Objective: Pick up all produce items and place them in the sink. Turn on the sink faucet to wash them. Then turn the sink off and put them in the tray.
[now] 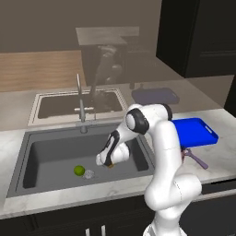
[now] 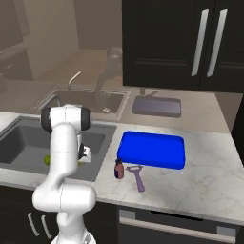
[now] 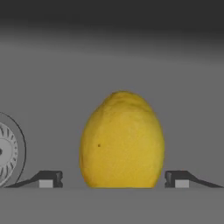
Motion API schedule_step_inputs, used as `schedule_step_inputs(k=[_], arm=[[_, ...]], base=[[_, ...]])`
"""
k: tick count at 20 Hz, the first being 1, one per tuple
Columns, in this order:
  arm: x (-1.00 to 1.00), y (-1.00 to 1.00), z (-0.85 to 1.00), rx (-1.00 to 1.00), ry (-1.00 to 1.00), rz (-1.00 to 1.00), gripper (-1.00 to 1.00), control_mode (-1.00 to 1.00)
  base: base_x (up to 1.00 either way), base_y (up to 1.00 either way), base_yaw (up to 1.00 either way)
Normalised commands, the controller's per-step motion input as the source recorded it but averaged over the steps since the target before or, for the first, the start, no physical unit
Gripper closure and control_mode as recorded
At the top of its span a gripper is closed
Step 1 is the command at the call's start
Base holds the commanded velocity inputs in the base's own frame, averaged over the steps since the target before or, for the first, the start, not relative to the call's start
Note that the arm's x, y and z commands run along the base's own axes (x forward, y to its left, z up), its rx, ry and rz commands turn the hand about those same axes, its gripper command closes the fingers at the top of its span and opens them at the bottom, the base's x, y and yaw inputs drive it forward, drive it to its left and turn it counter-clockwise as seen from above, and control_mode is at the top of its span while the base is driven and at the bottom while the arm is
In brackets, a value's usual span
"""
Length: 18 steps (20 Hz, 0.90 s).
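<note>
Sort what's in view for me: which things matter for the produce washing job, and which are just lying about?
Job:
lime
lemon
sink
faucet
blue tray

Lying about:
purple utensil
small brown bottle

A pale marble counter (image 2: 200, 181) runs across the near side, with dark base cabinets (image 2: 176, 228) below. Tall black cupboards (image 2: 190, 43) with long silver handles (image 2: 202, 40) stand far right. A glossy beige backsplash wall (image 1: 41, 41) lies behind.

Small brown bottle (image 2: 119, 169) and purple peeler (image 2: 137, 177) just beside each other on marble counter (image 2: 200, 186).
</note>
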Motion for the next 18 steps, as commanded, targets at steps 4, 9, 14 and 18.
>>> schedule_step_inputs(k=[4,9,14,18], arm=[[0.0,0.0,0.92,0.0,0.0,-0.02,-1.0,-1.0],[-0.11,-0.05,1.0,0.0,0.0,-0.04,-1.0,-1.0],[-0.52,-0.22,0.99,0.01,0.0,-0.02,-1.0,-1.0],[-0.14,-0.07,1.0,0.05,0.0,0.0,-1.0,-1.0]], base=[[0.0,0.0,0.0],[0.0,0.0,0.0],[0.0,0.0,0.0],[0.0,0.0,0.0]])
